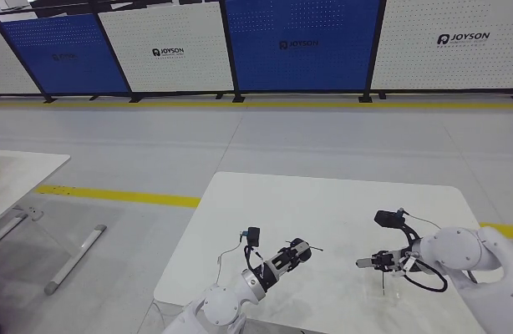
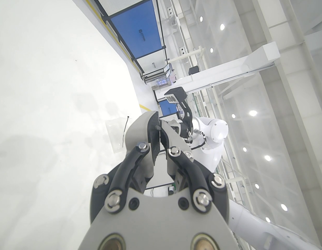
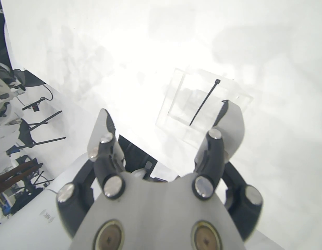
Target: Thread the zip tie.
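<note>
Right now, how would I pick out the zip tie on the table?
Find the white table, then the open right gripper toward its near edge. Just by it lies a clear plastic sheet; the zip tie is the one thin black strip lying on it.

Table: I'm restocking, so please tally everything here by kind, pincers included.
Zip ties: 2 (one on the plate, one in the left pincer)
Plate: 1
Pincers: 2 (left shut, right pincer open)
Total: 5
</note>
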You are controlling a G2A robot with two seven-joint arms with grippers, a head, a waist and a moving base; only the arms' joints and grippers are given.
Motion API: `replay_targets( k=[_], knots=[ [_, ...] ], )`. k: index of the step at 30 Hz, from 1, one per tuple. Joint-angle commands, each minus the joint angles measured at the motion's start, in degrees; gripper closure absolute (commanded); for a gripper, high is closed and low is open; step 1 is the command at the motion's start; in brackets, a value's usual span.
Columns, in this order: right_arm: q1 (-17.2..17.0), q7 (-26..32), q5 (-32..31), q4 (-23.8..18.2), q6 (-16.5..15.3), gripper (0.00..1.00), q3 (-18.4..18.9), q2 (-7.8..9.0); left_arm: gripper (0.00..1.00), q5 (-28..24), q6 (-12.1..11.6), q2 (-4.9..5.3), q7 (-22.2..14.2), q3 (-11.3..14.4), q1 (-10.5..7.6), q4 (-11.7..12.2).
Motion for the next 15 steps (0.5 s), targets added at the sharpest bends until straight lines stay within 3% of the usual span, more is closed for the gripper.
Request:
replay_targets(
  k=[1, 6, 8, 15],
  knots=[
    [0.0, 0.8, 0.1, 0.3, 0.5, 0.52, -0.2, -0.04, 1.0, 0.0, 0.0, 0.0, 0.0, 0.0, 0.0, 0.0],
    [0.5, 1.6, -1.7, 0.5, 4.1, 0.52, -1.1, -0.18, 1.0, 0.0, 0.0, 0.0, 0.0, 0.0, 0.0, 0.0],
    [0.6, 1.8, -2.7, 0.5, 5.3, 0.47, -1.3, -0.17, 1.0, 0.0, 0.0, 0.0, 0.0, 0.0, 0.0, 0.0],
    [0.0, 1.8, -3.5, 1.2, 6.0, 0.52, -0.5, 0.26, 1.0, 0.0, 0.0, 0.0, 0.0, 0.0, 0.0, 0.0]
  ],
)
